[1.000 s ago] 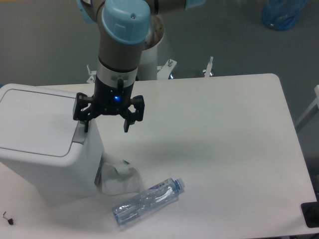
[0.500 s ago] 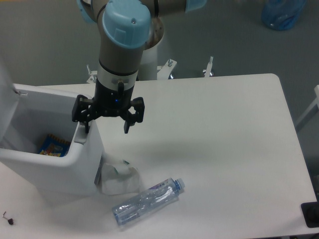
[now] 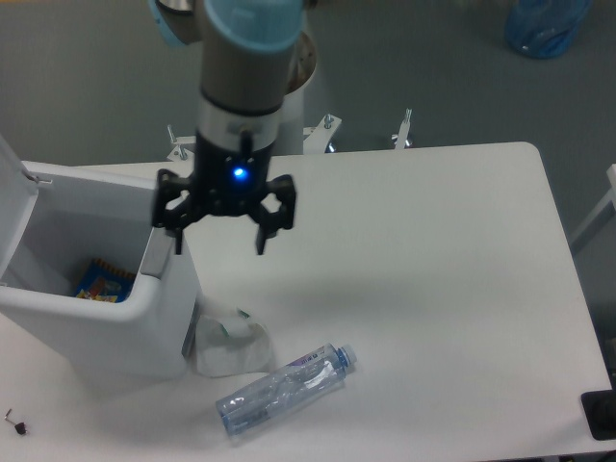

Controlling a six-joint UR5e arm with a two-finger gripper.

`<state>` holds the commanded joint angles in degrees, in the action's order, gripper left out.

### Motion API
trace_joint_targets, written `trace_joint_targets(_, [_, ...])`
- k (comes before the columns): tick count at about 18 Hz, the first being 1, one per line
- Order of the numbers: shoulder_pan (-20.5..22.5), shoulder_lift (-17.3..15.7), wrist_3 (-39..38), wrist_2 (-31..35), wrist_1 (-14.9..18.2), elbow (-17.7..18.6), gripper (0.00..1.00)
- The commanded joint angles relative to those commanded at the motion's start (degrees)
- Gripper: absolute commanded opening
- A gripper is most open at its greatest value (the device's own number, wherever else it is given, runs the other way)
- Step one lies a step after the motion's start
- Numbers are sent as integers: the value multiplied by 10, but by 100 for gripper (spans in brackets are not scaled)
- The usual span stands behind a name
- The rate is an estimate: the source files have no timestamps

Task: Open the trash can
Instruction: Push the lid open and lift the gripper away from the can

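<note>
The trash can [image 3: 106, 318] sits at the frame's left, lid up. My gripper [image 3: 219, 239] hangs spread and empty above its right rim; I should lift straight clear.

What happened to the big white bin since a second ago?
The trash can went from shut to open: its flat lid swung up at the left edge, showing a colourful packet inside. The gripper, jaws open and empty, rose and shifted slightly right, off the bin's right edge. The water bottle, the small white bag and the table stayed put.
</note>
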<state>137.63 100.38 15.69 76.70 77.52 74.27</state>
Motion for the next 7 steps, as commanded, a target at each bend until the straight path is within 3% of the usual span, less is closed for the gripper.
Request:
trace_joint_targets(4, [18,-3,155,117,8,11,100])
trace_joint_targets(7, [33,5,180,149,8,19,100])
